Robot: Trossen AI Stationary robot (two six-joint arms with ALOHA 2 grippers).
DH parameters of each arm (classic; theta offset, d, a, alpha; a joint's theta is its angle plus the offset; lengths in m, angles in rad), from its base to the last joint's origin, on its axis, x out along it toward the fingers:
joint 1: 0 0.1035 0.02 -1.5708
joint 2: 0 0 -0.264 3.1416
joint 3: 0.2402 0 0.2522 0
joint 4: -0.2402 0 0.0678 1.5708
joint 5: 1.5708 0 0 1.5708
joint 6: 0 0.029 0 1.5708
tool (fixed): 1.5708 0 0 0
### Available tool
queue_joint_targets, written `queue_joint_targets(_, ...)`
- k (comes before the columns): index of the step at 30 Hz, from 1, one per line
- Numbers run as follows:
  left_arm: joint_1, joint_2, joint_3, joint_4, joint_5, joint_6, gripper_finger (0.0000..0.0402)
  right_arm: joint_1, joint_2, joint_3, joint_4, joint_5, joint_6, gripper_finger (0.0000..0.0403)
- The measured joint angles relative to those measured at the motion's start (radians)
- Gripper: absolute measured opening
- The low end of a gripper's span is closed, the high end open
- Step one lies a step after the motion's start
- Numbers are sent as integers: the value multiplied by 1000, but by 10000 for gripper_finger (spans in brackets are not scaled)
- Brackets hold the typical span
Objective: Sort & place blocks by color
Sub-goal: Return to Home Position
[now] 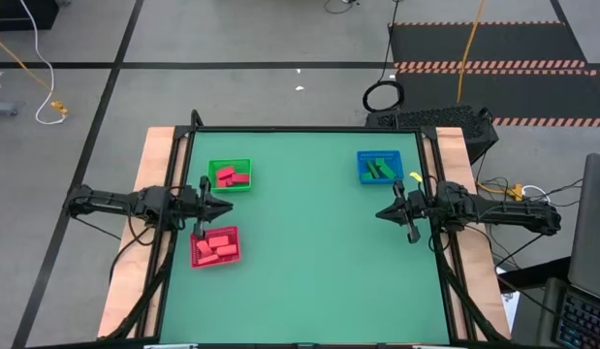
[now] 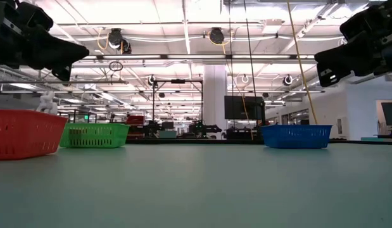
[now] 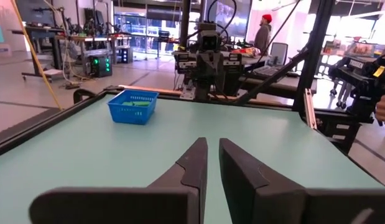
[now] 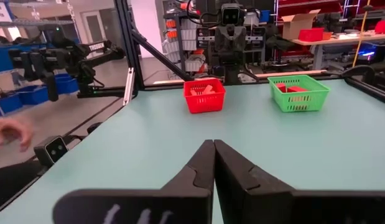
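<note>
high view: no loose block shows on the table (image 1: 309, 271). red blocks (image 1: 215, 247) lie in the red tray (image 1: 215, 265) at 8 o'clock. a second red lot (image 1: 229, 177) sits in the green tray (image 1: 230, 162) at 10 o'clock. green blocks (image 1: 379, 169) are in the blue tray (image 1: 380, 153) at 1 o'clock. left gripper (image 1: 225, 206) at 9 o'clock, fingers a sliver apart, holding nothing. right gripper (image 1: 381, 214) at 3 o'clock, fingers pressed together, empty. judgement: placing looks done, though colours don't all match their trays; only parking the arms is left.
</note>
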Motion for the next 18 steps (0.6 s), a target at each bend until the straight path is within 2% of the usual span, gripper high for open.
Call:
queue_joint_targets(6,0,0,0,4,0,0,46,0,2,0,5,0,-75,0)
queue_joint_targets(18,0,0,0,7,1,0,47,0,3,0,93,-3,-76,0)
